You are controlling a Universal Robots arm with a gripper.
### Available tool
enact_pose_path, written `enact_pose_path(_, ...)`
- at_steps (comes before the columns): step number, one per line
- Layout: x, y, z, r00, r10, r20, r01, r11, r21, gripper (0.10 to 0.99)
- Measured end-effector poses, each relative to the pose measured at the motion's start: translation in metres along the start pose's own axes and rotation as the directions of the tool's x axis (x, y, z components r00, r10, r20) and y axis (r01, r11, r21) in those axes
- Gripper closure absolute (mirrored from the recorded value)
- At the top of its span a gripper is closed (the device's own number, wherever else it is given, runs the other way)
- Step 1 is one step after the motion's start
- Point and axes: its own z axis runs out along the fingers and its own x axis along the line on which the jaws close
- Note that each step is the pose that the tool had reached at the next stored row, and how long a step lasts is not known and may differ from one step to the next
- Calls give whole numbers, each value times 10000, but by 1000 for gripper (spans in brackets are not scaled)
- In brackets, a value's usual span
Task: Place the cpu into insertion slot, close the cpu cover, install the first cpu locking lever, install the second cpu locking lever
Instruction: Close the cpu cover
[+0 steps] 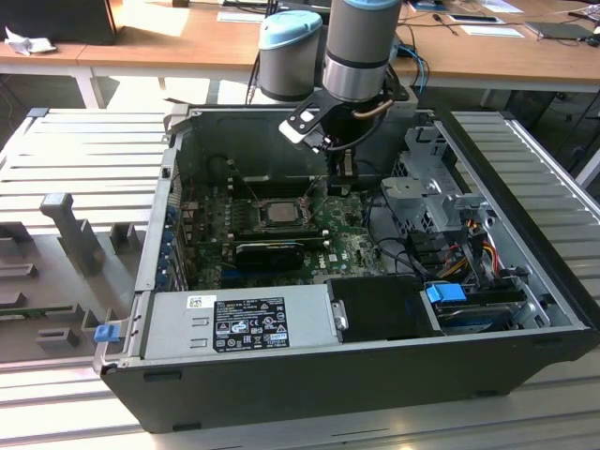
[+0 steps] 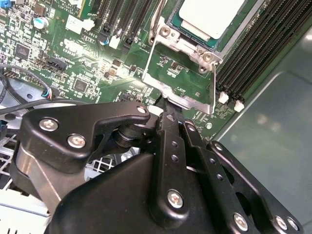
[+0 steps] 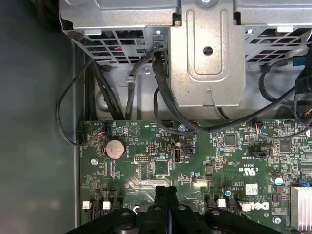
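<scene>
The jaws of the gripper (image 2: 165, 105) were closed on the free edge of the cpu cover (image 2: 181, 73), which stood tilted up from the insertion slot (image 2: 229, 41). The case (image 1: 375, 375) wall ran near, just past the memory slots (image 2: 253, 53). The cpu (image 2: 209, 17), flat and dull silver, lay seated in the slot. The open case held the motherboard (image 3: 146, 165).

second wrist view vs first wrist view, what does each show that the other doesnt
Second wrist view: the cpu, the open metal cover and the memory slots. First wrist view: a coin battery, black cables and a metal drive cage. Shared: the green board and the gripper, jaws together.
</scene>
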Motion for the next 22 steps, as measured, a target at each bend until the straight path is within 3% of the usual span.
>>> enact_pose_path(22, -2, -92, -1, 10000, 0, 0, 0, 10000, 0, 980)
